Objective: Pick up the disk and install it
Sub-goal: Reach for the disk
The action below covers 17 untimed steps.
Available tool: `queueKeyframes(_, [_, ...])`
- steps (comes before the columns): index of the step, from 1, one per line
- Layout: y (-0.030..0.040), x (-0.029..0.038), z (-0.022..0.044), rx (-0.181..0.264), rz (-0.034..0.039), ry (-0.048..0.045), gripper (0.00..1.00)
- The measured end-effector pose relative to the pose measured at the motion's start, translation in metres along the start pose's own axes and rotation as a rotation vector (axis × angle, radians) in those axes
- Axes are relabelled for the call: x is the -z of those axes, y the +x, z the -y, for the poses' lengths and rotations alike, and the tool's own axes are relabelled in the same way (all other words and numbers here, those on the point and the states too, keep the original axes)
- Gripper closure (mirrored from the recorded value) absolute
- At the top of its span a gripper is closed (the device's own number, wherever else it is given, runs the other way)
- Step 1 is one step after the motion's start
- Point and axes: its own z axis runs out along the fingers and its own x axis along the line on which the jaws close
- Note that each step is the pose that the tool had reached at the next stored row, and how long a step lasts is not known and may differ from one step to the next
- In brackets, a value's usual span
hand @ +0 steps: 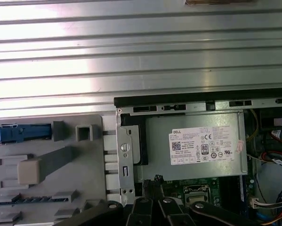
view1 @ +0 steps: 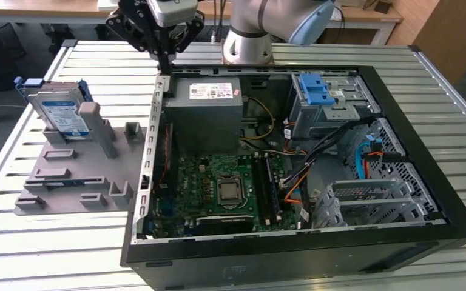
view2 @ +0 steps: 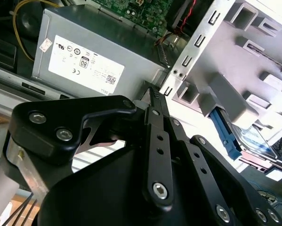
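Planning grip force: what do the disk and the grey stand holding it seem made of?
The disk: silvery sheen suggests metal; blue frame looks plastic. The grey stand: matte, uniform grey, blocky shapes, probably moulded or printed plastic.

The gripper is matte black, made of flat linkage bars with rounded knuckles that narrow toward a slim tip. In the second wrist view, silver round-headed screws sit at the pivots along those bars. Just above the gripper is a pale grey-white wrist housing. Behind it, the arm is smooth silver-grey tubing with a light blue joint cap
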Motion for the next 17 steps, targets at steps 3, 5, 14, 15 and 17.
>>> queueKeyframes(3, [0.0042,0.0,0.0002,0.0,-0.0002,0.0,0.89])
queueKeyframes(5, [0.0071,0.0001,0.0004,0.0,-0.0003,0.0,0.89])
queueKeyframes(14, [0.0203,-0.0001,0.0012,0.0,-0.0003,0.0,0.89])
queueKeyframes(15, [0.0216,-0.0001,0.0013,0.0,-0.0004,0.0,0.89])
queueKeyframes(17, [0.0246,-0.0001,0.0015,0.0,-0.0004,0.0,0.89])
